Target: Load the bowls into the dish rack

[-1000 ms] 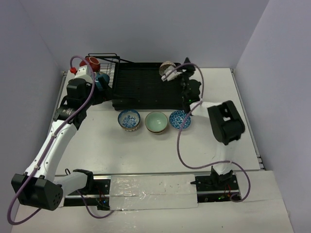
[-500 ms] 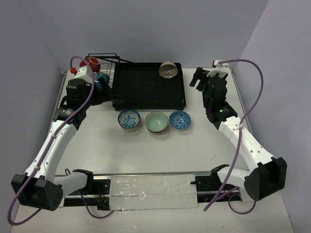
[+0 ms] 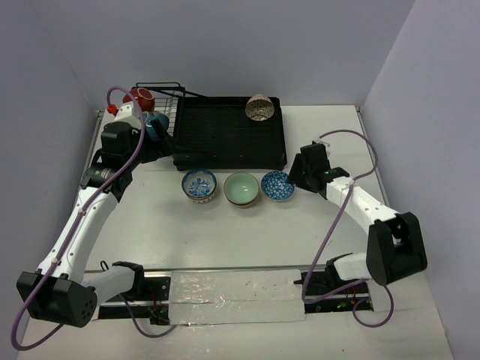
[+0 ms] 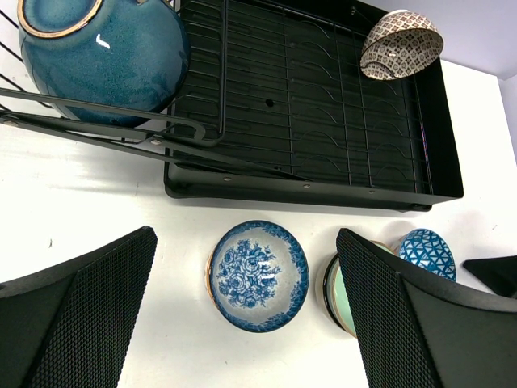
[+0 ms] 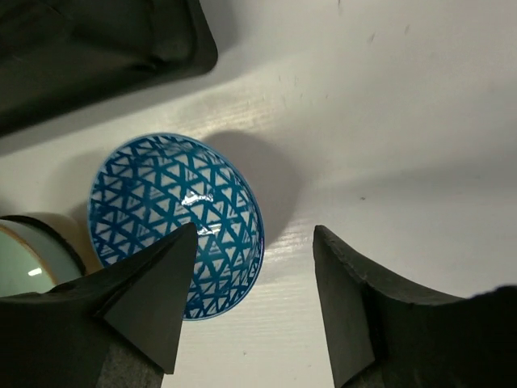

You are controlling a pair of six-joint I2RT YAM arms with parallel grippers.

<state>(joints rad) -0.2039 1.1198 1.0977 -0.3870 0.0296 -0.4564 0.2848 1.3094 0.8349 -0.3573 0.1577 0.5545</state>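
Observation:
The black dish rack (image 3: 229,139) lies at the back of the table, its wire basket (image 3: 166,101) at the left end. A brown patterned bowl (image 3: 259,107) leans in the tray's far right corner. A red bowl (image 3: 141,96) and a dark blue bowl (image 4: 97,48) sit in the basket. In front of the rack stand a blue floral bowl (image 3: 199,184), a pale green bowl (image 3: 241,188) and a blue triangle-patterned bowl (image 5: 174,218). My right gripper (image 5: 254,233) is open, its fingers straddling that bowl's right rim. My left gripper (image 4: 246,234) hangs wide open, high by the rack's near left corner.
A folding black bracket (image 4: 121,133) sticks out from the basket over the rack's near left corner. The right arm's purple cable (image 3: 352,139) loops over the table to the right of the rack. A metal rail (image 3: 225,274) runs along the near edge.
My right arm let go of the patterned bowl in the rack's far right corner, swung out to the right, then came down beside the triangle-patterned bowl. The left arm has not moved.

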